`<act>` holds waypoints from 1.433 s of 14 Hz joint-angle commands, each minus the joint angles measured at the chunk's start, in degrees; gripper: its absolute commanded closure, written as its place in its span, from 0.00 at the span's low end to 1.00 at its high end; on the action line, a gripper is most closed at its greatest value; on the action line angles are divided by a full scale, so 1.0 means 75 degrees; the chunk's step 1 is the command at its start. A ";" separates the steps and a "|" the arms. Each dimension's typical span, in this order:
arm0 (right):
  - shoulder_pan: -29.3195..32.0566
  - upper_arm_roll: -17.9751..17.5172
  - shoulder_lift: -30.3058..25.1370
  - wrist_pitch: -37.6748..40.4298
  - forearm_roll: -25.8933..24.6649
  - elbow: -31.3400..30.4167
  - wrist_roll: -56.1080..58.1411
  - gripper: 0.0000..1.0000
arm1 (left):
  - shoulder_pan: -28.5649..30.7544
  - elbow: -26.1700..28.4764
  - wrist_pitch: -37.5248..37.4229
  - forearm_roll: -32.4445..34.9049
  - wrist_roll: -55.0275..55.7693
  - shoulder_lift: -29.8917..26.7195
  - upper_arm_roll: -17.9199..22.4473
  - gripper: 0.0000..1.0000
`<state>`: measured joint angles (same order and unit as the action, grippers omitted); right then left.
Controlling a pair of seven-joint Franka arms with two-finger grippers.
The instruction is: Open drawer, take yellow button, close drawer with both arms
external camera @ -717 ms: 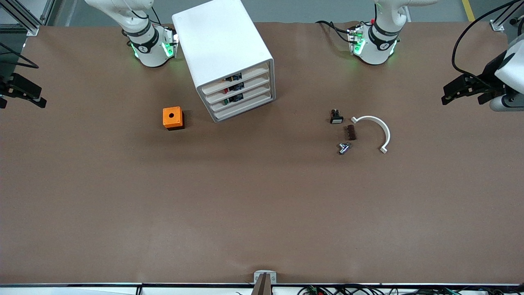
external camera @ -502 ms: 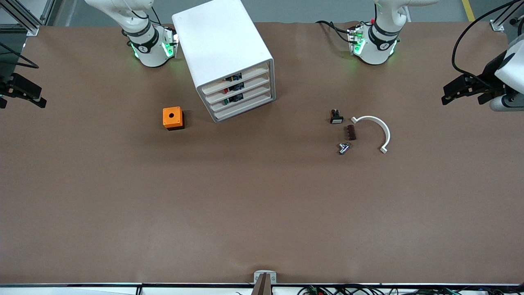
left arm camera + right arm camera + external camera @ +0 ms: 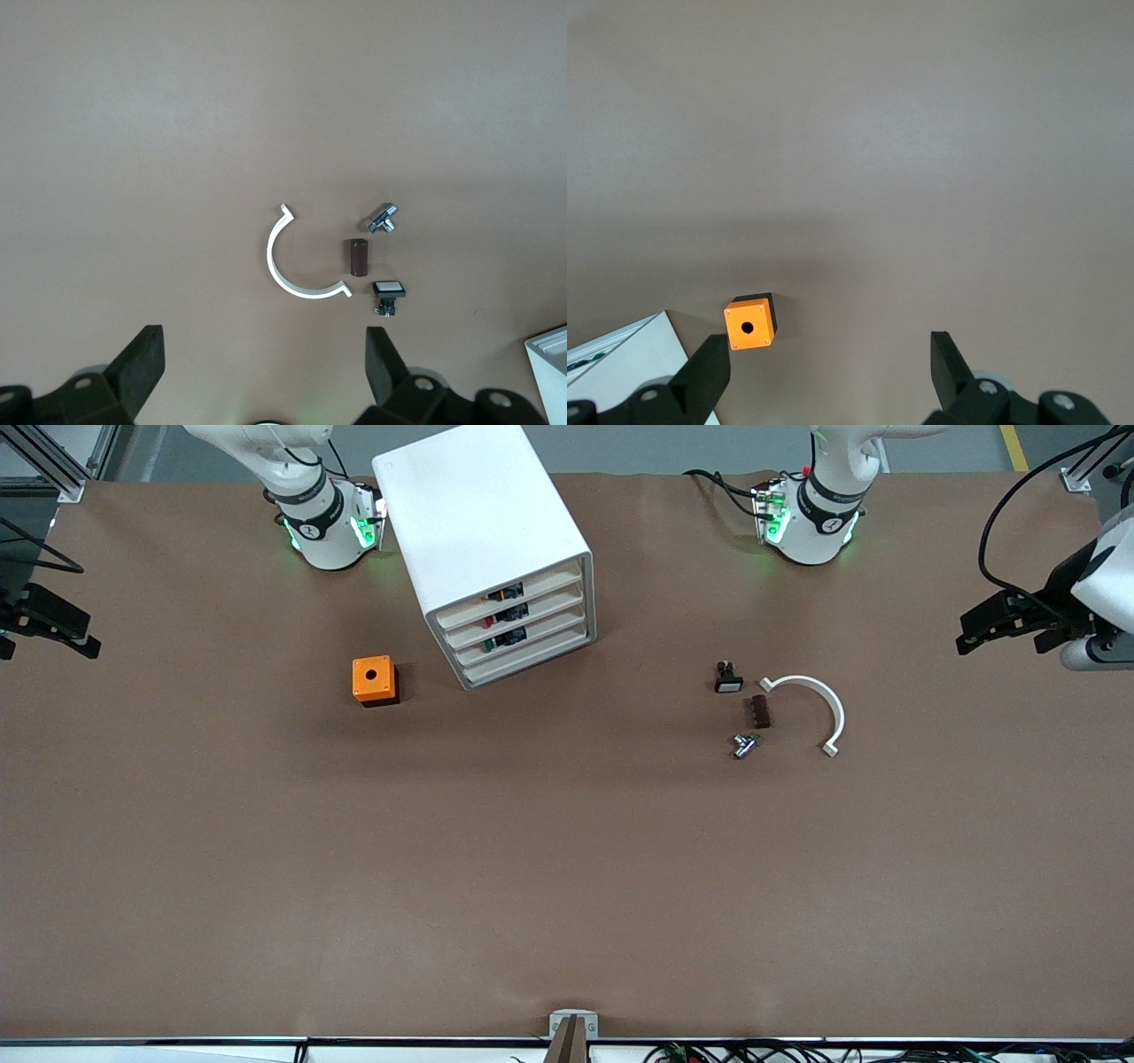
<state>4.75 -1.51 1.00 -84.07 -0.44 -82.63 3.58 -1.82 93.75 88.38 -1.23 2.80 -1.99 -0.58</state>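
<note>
The white cabinet (image 3: 483,522) stands near the robots' bases, nearer the right arm's end. Its top drawer (image 3: 540,584) is shut. Through that drawer's front the button (image 3: 507,592) shows as a tiny dark and orange-yellow part. My left gripper (image 3: 966,631) hangs open over the table's edge at the left arm's end, with nothing between its fingers (image 3: 142,363). My right gripper (image 3: 84,633) hangs open over the table's edge at the right arm's end, also holding nothing (image 3: 827,367). A corner of the cabinet shows in both wrist views (image 3: 551,354) (image 3: 629,363).
An orange box with a round hole (image 3: 373,679) (image 3: 749,322) sits beside the cabinet. Toward the left arm's end lie a black button with a white cap (image 3: 728,678) (image 3: 388,290), a brown block (image 3: 759,711), a metal fitting (image 3: 744,744) and a white curved clamp (image 3: 819,704) (image 3: 283,274).
The left arm's wrist has shifted very slightly. Nothing on the table has moved and the right arm holds still.
</note>
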 commanded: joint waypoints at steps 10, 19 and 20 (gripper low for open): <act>0.0141 -0.0103 0.0054 0.0076 -0.0012 0.0107 -0.0067 0.00 | -0.0319 -0.0219 0.0040 0.0036 0.1288 0.1471 -0.0204 0.00; 0.0152 -0.0103 0.0054 0.0088 -0.0012 0.0107 -0.0044 0.00 | -0.1608 -0.0792 -0.0089 -0.2106 0.7414 0.2677 -0.0227 0.00; 0.0164 -0.0103 0.0066 0.0088 -0.0012 0.0107 -0.0044 0.00 | -0.1736 -0.0967 -0.0089 -0.2318 0.8047 0.2935 -0.0227 0.00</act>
<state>4.77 -1.50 1.13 -84.07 -0.43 -82.63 3.58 -13.91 90.67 88.82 -15.68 55.06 15.93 -2.44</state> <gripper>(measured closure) 0.000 0.000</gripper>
